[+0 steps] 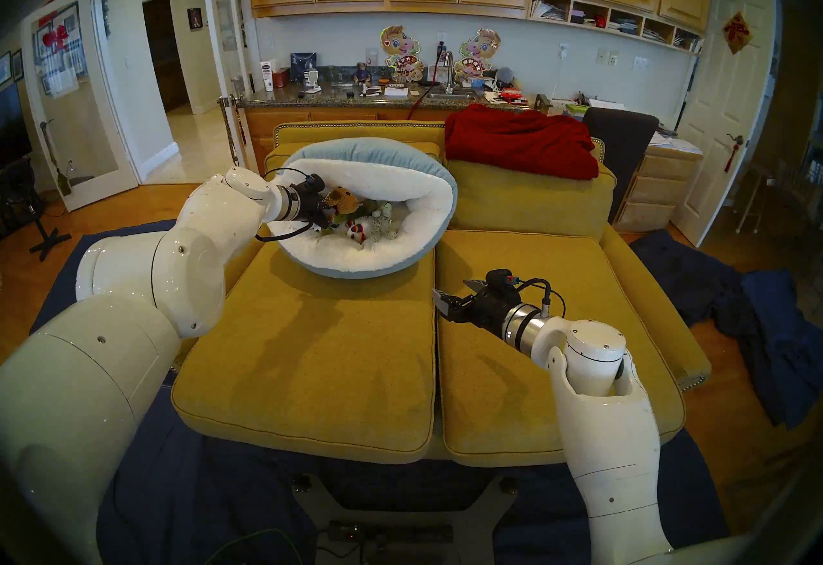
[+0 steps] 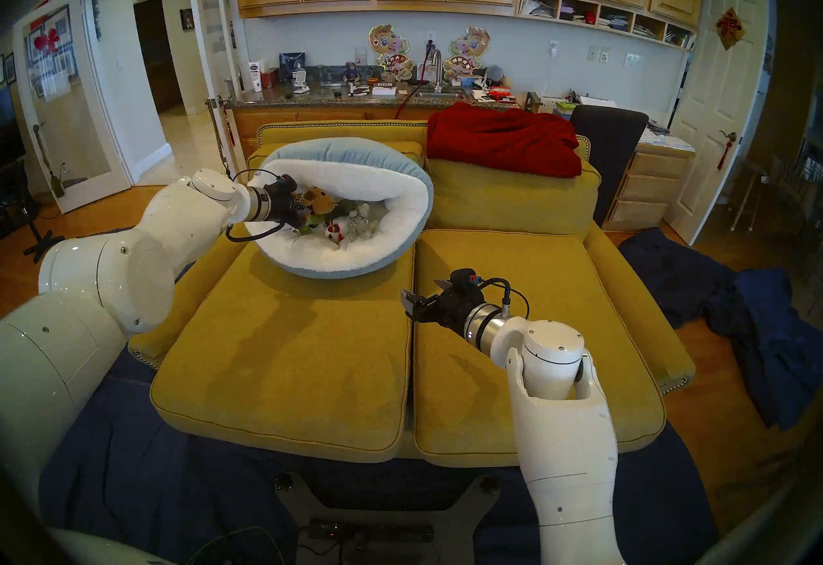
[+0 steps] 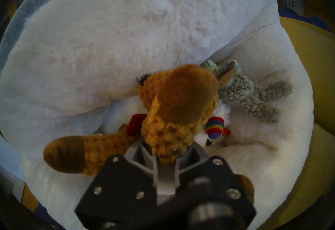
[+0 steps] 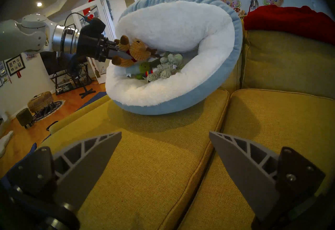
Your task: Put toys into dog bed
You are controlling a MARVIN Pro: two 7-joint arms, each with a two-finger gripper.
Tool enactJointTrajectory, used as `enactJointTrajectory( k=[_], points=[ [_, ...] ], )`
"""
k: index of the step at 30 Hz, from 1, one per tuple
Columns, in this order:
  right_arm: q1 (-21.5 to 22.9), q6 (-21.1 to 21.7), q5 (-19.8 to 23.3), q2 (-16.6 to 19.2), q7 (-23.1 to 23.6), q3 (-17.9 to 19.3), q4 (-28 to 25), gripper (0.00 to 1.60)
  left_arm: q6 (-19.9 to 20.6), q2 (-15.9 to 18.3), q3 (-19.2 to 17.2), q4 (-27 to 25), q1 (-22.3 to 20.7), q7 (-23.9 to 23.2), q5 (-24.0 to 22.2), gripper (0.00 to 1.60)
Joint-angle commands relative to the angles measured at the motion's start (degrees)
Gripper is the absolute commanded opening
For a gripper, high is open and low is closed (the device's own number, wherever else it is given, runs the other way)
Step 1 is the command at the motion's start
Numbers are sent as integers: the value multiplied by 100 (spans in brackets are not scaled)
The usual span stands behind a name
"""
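The dog bed (image 1: 343, 259), white fluff inside and light blue outside, leans on the yellow sofa's left back cushion. My left gripper (image 1: 328, 212) is shut on the brown reindeer (image 1: 342, 200), holding it over the bed's hollow (image 3: 253, 133). Below the reindeer (image 3: 174, 101) lie the grey-beige plush (image 3: 253, 95), the white animal with rainbow accents (image 3: 214, 126) and the green cactus (image 4: 144, 67). The leek is not clearly made out. My right gripper (image 1: 452, 292) is open and empty above the seam between the seat cushions (image 4: 213, 151).
A red blanket (image 1: 521, 141) is draped over the sofa's right back cushion. The yellow seat cushions (image 1: 311, 350) lie in front of the bed. Dark blue cloths (image 1: 757, 319) cover the floor around the sofa. A cluttered counter (image 1: 401, 94) stands behind.
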Motion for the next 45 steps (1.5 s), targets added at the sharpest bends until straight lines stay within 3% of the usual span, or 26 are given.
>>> enactJointTrajectory(
  k=[1,18,22,29,31,32,33,35,36,37,45],
  points=[
    [146,-42,12,-10,10,-10,-170,160,-66,-187,9,-84,-159,139,-2,0],
    [147,-43,-13,-31,35,6,-167,160,-107,-429,-41,-16,-6,333,-47,0],
    [147,-43,-19,-37,40,10,-164,160,-124,-435,-88,-22,14,395,-87,22],
    [149,-43,-31,-46,49,18,-165,160,-134,-419,-188,-21,18,449,-138,19],
    [150,-44,-33,-49,52,19,-167,160,-119,-399,-207,-10,15,431,-147,36],
    [150,-44,-35,-50,53,20,-168,160,-120,-389,-219,-7,18,427,-151,63],
    [151,-44,-36,-51,55,21,-171,160,-114,-375,-228,0,19,410,-155,72],
    [152,-44,-39,-53,57,22,-174,160,-96,-348,-236,21,17,359,-154,117],
    [153,-45,-40,-55,58,23,-176,160,-95,-335,-242,29,16,336,-156,147],
    [153,-45,-41,-55,59,23,-178,160,-92,-320,-255,42,14,296,-166,157],
    [156,-45,-59,-64,71,27,-195,160,-56,-210,-415,105,-41,-84,-296,160]
  ],
)
